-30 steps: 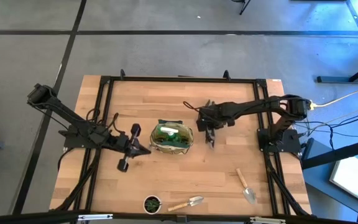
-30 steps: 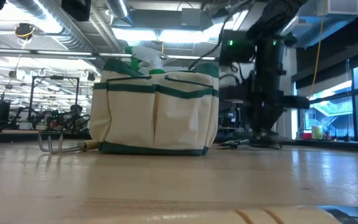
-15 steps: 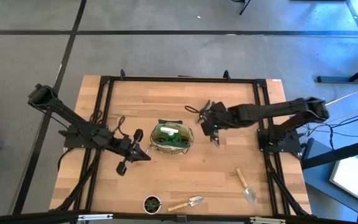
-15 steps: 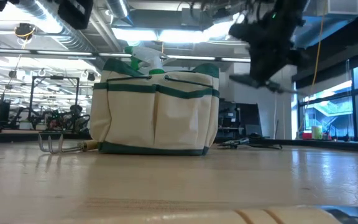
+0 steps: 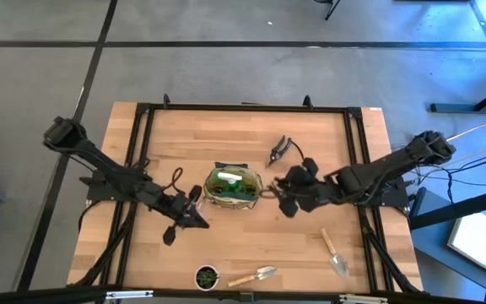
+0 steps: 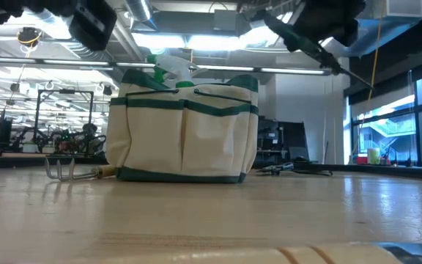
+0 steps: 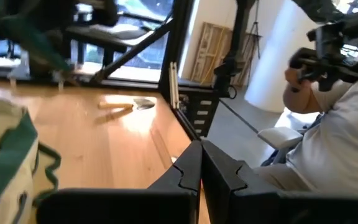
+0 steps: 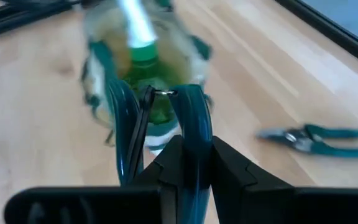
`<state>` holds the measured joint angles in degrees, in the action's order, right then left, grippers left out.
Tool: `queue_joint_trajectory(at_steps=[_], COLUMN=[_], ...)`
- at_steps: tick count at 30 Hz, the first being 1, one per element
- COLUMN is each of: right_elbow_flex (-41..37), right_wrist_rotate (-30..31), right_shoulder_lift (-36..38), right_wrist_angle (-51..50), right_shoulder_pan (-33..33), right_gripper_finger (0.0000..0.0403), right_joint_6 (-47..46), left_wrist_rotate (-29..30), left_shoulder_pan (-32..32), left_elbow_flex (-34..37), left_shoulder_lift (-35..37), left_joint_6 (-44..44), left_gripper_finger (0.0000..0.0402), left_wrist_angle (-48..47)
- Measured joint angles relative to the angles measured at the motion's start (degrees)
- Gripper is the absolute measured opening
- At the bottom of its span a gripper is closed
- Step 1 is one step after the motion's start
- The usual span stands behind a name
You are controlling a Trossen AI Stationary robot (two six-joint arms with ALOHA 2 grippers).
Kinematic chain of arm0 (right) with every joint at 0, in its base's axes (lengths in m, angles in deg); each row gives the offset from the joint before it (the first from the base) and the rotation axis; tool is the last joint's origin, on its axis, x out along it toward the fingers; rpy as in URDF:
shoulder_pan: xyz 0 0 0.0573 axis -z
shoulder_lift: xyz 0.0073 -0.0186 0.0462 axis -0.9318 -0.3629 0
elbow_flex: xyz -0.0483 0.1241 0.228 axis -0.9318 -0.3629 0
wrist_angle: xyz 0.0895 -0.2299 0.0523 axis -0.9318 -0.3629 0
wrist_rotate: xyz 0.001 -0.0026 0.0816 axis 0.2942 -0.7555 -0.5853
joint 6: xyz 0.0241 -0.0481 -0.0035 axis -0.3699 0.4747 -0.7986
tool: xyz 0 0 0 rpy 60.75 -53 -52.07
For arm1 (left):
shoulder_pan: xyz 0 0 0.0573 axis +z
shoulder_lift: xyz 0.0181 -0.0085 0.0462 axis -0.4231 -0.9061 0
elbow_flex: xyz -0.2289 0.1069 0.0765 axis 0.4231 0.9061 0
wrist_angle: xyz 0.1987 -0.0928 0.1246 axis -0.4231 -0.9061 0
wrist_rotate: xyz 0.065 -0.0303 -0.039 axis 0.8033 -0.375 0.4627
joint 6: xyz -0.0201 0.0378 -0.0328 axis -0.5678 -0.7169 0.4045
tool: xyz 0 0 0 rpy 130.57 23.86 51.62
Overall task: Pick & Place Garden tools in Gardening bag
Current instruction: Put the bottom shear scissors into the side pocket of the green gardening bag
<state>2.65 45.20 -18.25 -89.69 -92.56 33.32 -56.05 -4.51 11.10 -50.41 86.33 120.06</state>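
The gardening bag (image 5: pixel 233 187) stands mid-table with a green spray bottle (image 8: pixel 143 50) upright inside it. My right gripper (image 5: pixel 275 192) hovers just right of the bag, pointing at it, shut on teal-handled pruners (image 8: pixel 157 118). A second pair of pruners (image 5: pixel 279 150) lies flat on the table behind it. My left gripper (image 5: pixel 202 223) is shut and empty, at the bag's near left corner. A fork (image 6: pixel 64 171) lies on the table left of the bag. Two trowels (image 5: pixel 334 252) (image 5: pixel 256 275) lie near the front edge. My right gripper pinches the pruners' two handles (image 8: pixel 188 134) together between its fingers. The handles run along the fingers, and their free ends with the wire clasp (image 8: pixel 160 92) stick out past the fingertips toward the bag. The fingers slant down from the table's right. The pruners are lifted clear.
A small white pot with a plant (image 5: pixel 207 276) stands at the front edge beside one trowel. A black metal frame (image 5: pixel 243 107) borders the table. A seated person (image 7: pixel 328 137) shows beyond the table's edge in the left wrist view.
My right gripper has risen with the pruners from the far right of the bag, swung toward the near edge, and rolled until it points at the bag. My left gripper has sunk a little and shifted toward the near edge, staying shut.
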Motion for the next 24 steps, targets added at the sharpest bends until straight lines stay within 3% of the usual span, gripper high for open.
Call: queue_joint_trajectory(at_steps=[7,12,24], right_elbow_flex=[-6.5,-12.4,-29.7], right_wrist_rotate=[4.0,6.4,-7.2], right_shoulder_lift=[0.0,0.0,5.5], right_wrist_angle=[8.0,26.0,62.1], right_shoulder_pan=[-1.9,-0.9,7.9], right_gripper_finger=[0.0053,0.0053,0.0053], right_joint_6=[9.9,20.1,37.2], left_wrist_rotate=[5.0,6.2,7.7], left_shoulder_pan=[0.0,0.0,0.0], left_elbow_flex=[0.0,0.0,0.0], left_shoulder_lift=[-1.4,-1.4,-1.4], left_joint_6=[6.7,5.6,3.7], left_gripper_finger=[0.0003,0.0002,0.0003], left_wrist_angle=[-5.8,-6.1,-5.4])
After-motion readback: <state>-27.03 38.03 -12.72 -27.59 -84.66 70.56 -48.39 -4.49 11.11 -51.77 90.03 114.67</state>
